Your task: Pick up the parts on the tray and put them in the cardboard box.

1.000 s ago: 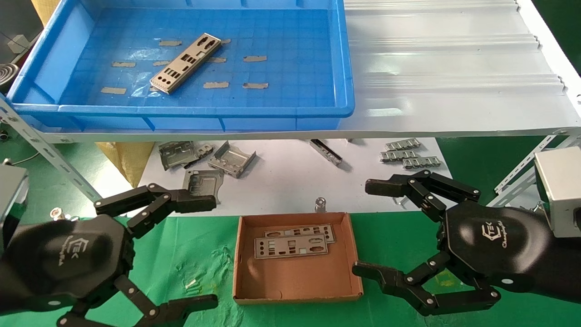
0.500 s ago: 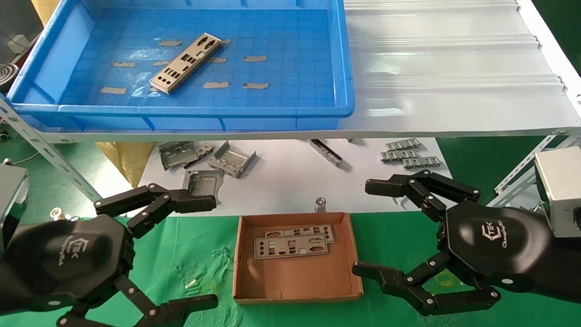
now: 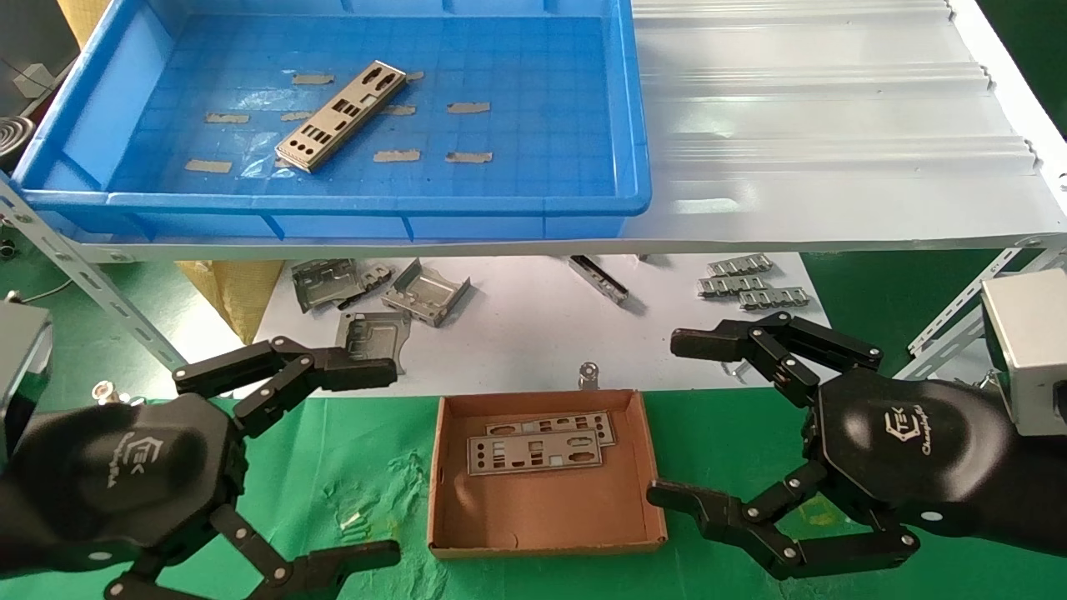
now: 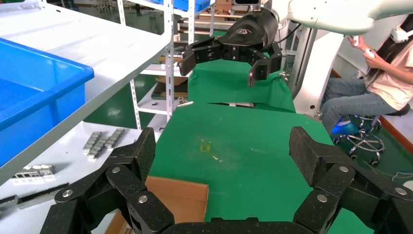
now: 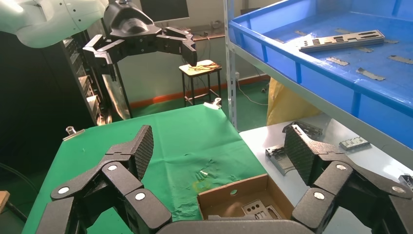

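Left claw [image 3: 333, 462] low over the green cloth, jaws spread wide, nothing held; box [image 3: 546, 533] just to its inner side, tray [image 3: 633, 125] up and ahead on the shelf. One plate [image 3: 340, 116] lying flat and aslant on the tray floor, well ahead of and above this claw, nearer to it than to the other. Two plates [image 3: 533, 451] already flat in the box, overlapping at its far end.

Likely next step: fetching the last plate. Best done with the left claw, judging by reach: up past the shelf lip, over the blue rim, then down with fingers set across the plate's narrow width. Thin and flush to the floor, so likely hard to get under; tipping one long edge up first should help. Tape scraps close by, worth avoiding.

Rim and shelf edge between claw and plate: lift before going forward. Brackets [image 3: 379, 292] under the shelf, not wanted.

Right claw [image 3: 692, 421] just beside the box on its other side, also wide open and empty, idle. Clear cloth around both.
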Available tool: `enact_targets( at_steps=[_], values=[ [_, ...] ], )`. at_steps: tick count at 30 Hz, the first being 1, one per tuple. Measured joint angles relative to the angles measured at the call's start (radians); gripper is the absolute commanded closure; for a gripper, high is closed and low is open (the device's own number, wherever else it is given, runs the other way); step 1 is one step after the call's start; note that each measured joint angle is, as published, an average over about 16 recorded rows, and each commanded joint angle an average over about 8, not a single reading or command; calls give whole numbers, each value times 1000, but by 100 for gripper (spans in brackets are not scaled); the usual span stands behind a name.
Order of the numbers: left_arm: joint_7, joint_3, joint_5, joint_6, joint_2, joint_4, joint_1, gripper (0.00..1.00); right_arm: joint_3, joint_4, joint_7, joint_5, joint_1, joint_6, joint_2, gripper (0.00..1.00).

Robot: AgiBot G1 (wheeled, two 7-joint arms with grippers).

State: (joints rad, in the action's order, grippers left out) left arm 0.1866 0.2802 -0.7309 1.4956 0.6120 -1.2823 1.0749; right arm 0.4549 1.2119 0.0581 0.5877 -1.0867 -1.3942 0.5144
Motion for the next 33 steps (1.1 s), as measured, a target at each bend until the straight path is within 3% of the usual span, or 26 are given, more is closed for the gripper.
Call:
enact_targets(
  at_steps=[33],
  values=[
    [0,0,0,0,0,0,0,0,0,0,0,0,0,0,0,0]
  ],
)
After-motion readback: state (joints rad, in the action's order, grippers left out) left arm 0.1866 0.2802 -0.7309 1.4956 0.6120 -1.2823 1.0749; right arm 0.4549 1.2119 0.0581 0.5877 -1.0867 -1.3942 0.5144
